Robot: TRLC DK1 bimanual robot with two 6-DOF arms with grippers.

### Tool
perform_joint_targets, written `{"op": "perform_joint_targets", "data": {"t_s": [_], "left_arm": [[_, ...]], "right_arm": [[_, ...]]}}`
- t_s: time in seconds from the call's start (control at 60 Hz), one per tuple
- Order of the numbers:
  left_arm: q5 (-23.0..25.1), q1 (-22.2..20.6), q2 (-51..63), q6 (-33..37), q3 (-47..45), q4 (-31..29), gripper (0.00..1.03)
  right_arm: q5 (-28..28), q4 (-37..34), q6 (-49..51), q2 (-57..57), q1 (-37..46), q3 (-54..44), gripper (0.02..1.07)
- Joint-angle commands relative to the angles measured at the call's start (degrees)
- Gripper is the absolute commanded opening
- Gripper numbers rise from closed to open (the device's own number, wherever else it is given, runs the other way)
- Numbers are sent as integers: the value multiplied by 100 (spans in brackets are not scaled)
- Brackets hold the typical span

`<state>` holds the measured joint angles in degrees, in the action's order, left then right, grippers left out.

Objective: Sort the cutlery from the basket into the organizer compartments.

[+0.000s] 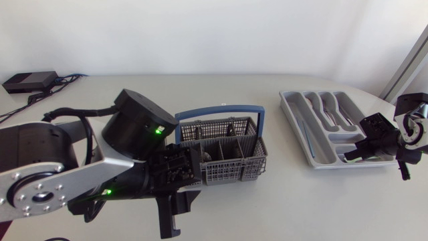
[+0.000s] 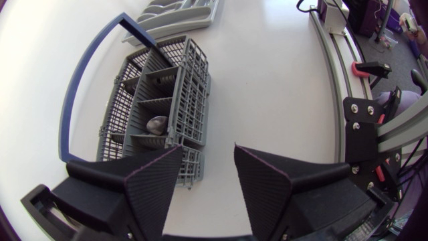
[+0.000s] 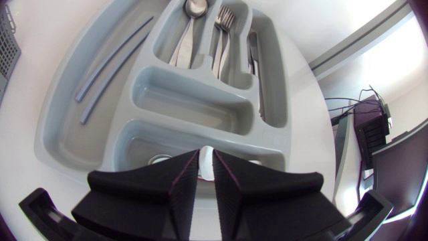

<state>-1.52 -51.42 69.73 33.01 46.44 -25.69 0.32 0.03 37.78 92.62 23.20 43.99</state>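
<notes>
Placing step: the right gripper pinches a pale utensil low over the organizer's nearest compartment. Next comes a clean release, I'd say. The left gripper hangs half open beside the basket.

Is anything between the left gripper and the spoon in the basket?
Only the basket's own mesh wall and dividers: the left gripper is off its end, over bare table. Nothing visible covers the spoon from above.

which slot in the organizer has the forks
The middle of the three narrow lengthwise slots: the forks lie there, between the spoon slot and the knife slot.
</notes>
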Motion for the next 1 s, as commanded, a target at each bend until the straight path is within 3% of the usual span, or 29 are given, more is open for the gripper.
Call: {"op": "perform_joint_targets", "data": {"t_s": [0.0,0.35,0.5,0.617,0.817,0.983], "left_arm": [[38,35,-83,-41,111,-67,54],[38,9,-127,-67,76,-94,54],[38,0,-188,-76,76,-147,54],[38,18,-267,-85,23,-173,54],[38,53,-382,-137,-152,-164,54],[38,88,-461,-173,-337,-103,54]], "right_arm": [[56,6,28,55,-88,-162,41],[30,-381,116,-490,-53,-171,58],[-374,-1243,98,-1167,-26,-48,59],[-1289,-2499,1,-1949,-105,224,59],[-2194,-4090,-491,-3048,-1573,532,59],[-2203,-4213,-1352,-3153,-3243,611,58]]}}
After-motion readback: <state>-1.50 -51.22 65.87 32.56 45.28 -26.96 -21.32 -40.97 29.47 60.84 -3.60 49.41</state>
